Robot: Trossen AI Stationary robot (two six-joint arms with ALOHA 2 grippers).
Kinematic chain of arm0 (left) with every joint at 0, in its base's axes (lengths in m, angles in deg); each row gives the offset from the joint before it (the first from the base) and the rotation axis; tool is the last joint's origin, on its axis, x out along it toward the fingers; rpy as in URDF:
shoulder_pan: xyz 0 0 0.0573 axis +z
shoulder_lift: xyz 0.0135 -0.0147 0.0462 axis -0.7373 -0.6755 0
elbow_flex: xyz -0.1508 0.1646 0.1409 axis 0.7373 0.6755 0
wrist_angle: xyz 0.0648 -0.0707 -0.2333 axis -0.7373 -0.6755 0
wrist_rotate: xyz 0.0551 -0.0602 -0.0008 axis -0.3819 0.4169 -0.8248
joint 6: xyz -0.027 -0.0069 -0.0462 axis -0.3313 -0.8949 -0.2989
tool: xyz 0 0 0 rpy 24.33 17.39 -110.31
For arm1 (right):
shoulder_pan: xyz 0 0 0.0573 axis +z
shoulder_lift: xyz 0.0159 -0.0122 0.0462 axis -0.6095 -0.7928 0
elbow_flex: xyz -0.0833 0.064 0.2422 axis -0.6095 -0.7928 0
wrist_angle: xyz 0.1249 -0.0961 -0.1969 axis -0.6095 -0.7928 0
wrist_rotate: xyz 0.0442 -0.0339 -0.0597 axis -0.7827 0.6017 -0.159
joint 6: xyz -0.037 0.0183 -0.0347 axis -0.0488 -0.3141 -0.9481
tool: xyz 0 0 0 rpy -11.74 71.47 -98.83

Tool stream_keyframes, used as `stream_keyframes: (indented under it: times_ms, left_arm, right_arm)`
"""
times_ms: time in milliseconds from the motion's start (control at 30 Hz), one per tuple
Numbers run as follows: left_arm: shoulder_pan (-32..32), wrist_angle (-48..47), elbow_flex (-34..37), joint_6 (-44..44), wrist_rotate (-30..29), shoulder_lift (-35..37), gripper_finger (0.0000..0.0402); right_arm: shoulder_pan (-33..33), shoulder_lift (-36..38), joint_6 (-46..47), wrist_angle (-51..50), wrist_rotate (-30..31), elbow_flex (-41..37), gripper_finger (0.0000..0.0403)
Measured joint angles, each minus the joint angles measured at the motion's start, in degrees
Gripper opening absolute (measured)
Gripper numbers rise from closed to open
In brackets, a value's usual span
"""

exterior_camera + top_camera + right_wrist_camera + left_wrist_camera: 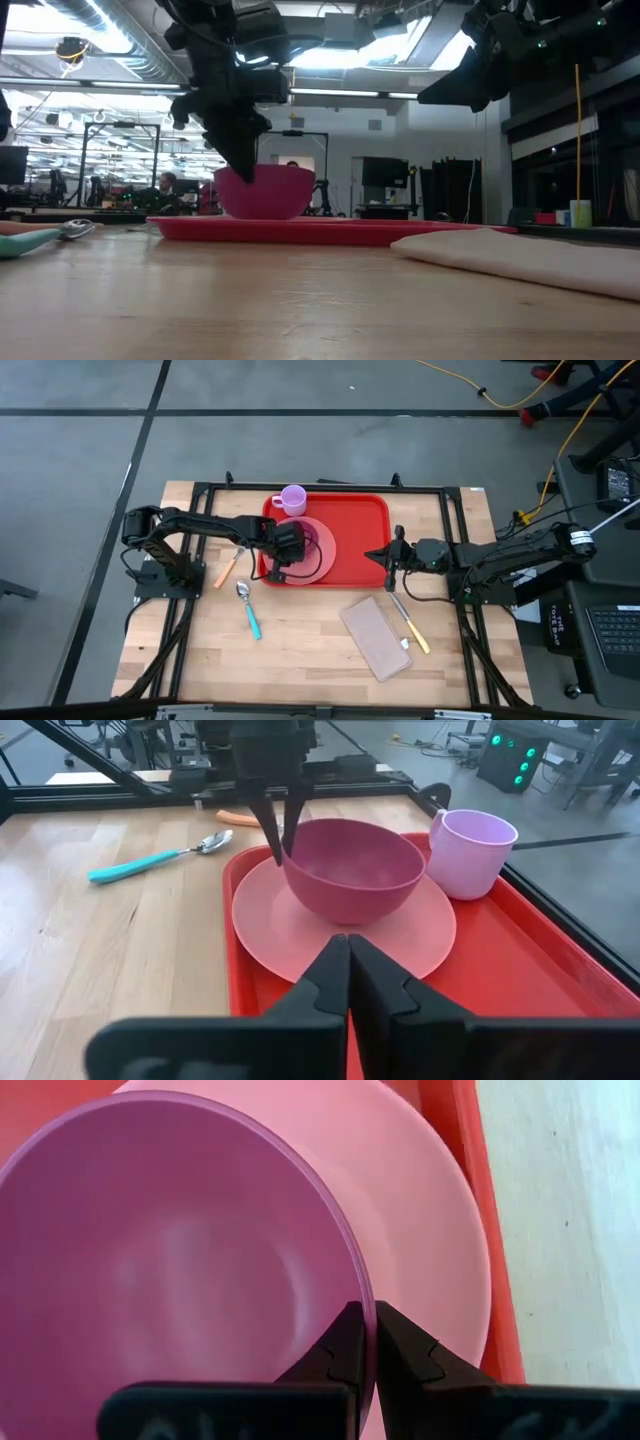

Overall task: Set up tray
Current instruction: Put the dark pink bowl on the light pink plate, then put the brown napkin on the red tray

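Tray: we see the red tray point(352, 540) lying flat at the middle of the table's far edge, its long side running along that edge.
Plate: a round pink plate point(300, 920) sits in the tray's left half, close to its near-left corner.
Bowl: a magenta bowl point(350, 865) stands upright on the plate, a little off centre.
Cup: a lilac cup point(293, 499) stands in the tray's far-left corner, just beside the plate.
Left gripper: the left gripper point(278, 835) reaches in over the tray's left edge and its fingers are pinched on the bowl's rim — one inside the wall, one outside.
Right gripper: the right gripper point(392, 557) hovers over the tray's right part with its fingers pressed together and nothing between them.
Left on the table: a teal-handled spoon point(247, 608) and an orange-handled piece of cutlery point(226, 570) lie off the tray's left side; a yellow-handled knife point(410, 625) and a folded beige napkin point(374, 637) lie towards the table's near-right corner.
Step in hand: we judge the bowl is being set on the plate — it looks seated.
Next move: we would open the left fingers and lift straight up, clear of the rim, so the bowl does not tip; then the cutlery and napkin want fetching.
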Motion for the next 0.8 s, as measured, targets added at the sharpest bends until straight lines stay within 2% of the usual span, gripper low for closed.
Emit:
stream_keyframes:
  times_ms: [233, 467, 667, 800]
  left_arm:
    - [0.0, 0.0, 0.0, 0.0, -0.2, 0.0, 0.0022]
    - [-1.5, 1.2, 0.0, 1.7, -0.8, 0.0, 0.0063]
    - [-3.0, 2.1, -0.1, 2.0, -7.6, 0.0, 0.0095]
    - [-3.7, 1.8, -1.9, 2.0, -8.4, 0.0, 0.0111]
  right_arm:
    - [0.0, 0.0, 1.3, 0.0, 0.0, 0.0, 0.0028]
    - [0.0, 0.0, 1.2, -0.7, 0.0, 0.0, 0.0017]
    - [0.0, 0.0, 1.2, -0.7, 0.0, 0.0, 0.0007]
    - [0.0, 0.0, 1.3, -0.7, 0.0, 0.0, 0.0017]
